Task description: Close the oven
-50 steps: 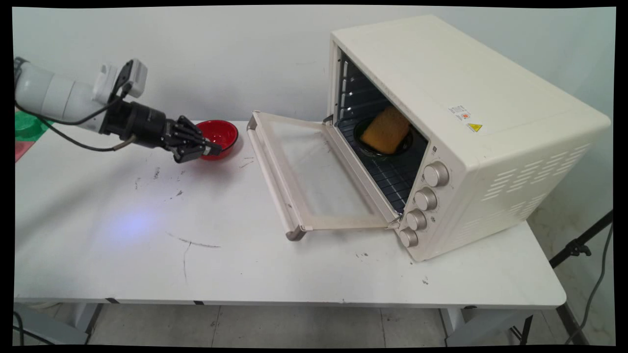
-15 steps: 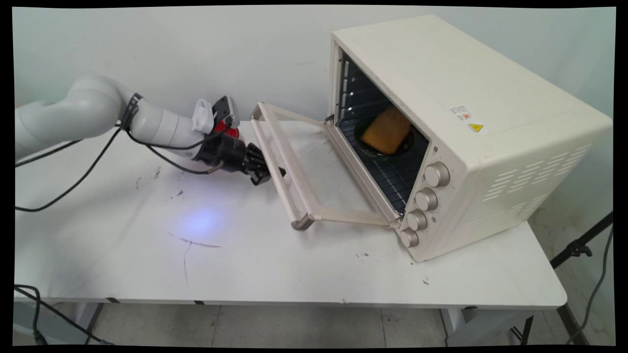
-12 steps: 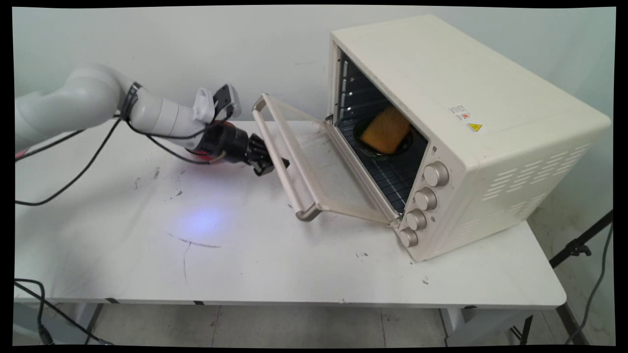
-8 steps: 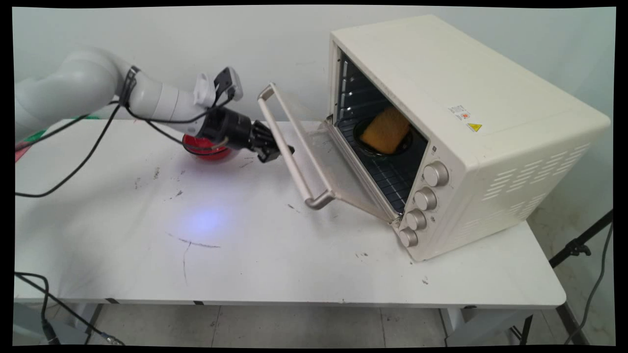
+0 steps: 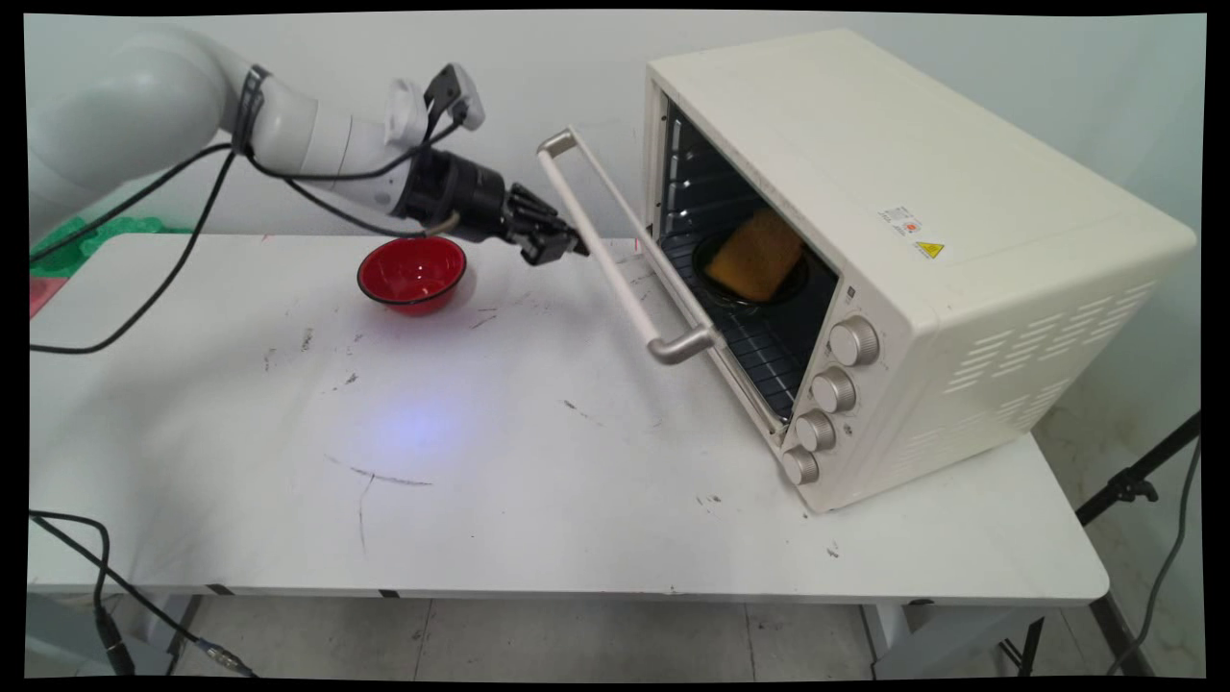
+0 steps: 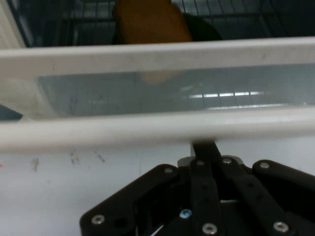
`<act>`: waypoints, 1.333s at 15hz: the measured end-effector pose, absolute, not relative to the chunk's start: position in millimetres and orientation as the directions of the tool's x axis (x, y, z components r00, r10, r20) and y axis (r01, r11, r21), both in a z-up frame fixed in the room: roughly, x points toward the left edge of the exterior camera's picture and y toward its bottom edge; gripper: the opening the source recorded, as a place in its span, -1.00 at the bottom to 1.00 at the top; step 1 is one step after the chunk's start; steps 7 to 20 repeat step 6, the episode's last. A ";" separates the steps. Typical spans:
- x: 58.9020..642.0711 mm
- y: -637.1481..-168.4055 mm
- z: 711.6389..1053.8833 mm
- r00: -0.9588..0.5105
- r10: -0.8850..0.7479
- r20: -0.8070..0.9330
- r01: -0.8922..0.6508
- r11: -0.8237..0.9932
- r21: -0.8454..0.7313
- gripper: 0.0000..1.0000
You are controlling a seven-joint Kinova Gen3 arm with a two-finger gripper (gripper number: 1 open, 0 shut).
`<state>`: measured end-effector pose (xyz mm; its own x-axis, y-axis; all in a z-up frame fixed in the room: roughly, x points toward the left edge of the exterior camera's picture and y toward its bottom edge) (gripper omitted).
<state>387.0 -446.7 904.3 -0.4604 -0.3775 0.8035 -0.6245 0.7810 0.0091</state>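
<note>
It looked like a lab: a scuffed white table (image 5: 480,500) against a bare wall (image 5: 317,58), with a black tripod leg (image 5: 1139,481) beside it.

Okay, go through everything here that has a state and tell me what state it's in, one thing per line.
Oven door: partly open, tilted up off the table.
Oven: interior exposed, dark dish inside.
Bread: on the dish in the oven.
Red bowl: upright, empty, on the table.
Gripper: shut, tips against the door handle.
</note>
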 end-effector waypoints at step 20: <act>386.5 -452.5 931.5 -0.453 -0.358 0.817 -0.625 0.781 -0.004 -1.00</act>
